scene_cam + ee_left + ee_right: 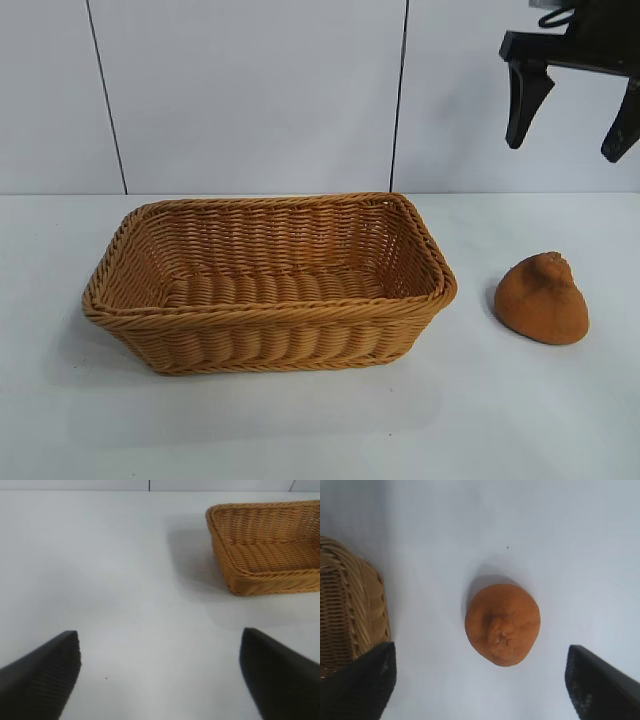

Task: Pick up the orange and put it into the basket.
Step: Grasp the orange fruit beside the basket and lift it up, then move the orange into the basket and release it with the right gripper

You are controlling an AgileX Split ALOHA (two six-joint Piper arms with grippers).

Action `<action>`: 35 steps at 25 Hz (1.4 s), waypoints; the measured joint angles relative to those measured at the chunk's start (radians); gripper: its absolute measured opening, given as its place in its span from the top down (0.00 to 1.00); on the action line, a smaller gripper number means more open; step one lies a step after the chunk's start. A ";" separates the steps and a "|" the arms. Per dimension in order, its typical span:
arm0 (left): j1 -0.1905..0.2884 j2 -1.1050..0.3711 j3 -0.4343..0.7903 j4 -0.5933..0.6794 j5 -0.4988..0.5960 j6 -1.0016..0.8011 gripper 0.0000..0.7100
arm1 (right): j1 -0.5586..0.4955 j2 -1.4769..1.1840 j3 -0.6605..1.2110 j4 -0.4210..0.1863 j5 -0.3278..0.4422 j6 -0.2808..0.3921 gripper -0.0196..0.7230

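Observation:
The orange (pixel 542 299) is a brownish-orange lump with a bumpy pointed top, resting on the white table to the right of the basket (pixel 268 282). The basket is tan woven wicker, rectangular and empty. My right gripper (pixel 573 125) hangs open high above the orange, at the upper right. In the right wrist view the orange (pixel 502 624) lies below and between the spread fingers, with the basket's corner (pixel 350 615) beside it. My left gripper (pixel 160 672) is open over bare table, off the exterior view; the basket (pixel 267 545) shows farther off in its view.
The white table (pixel 320 420) runs to a pale panelled wall behind. Bare table lies in front of the basket and around the orange.

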 joint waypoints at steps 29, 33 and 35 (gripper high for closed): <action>0.000 0.000 0.000 0.003 0.000 0.000 0.13 | 0.000 0.214 -0.045 -0.007 0.000 -0.009 0.96; 0.000 0.000 0.000 0.003 0.000 0.000 0.13 | -0.001 0.127 -0.119 0.031 -0.007 -0.009 0.96; 0.000 0.000 0.000 0.004 0.000 0.000 0.13 | -0.001 0.085 -0.157 0.047 -0.005 -0.009 0.96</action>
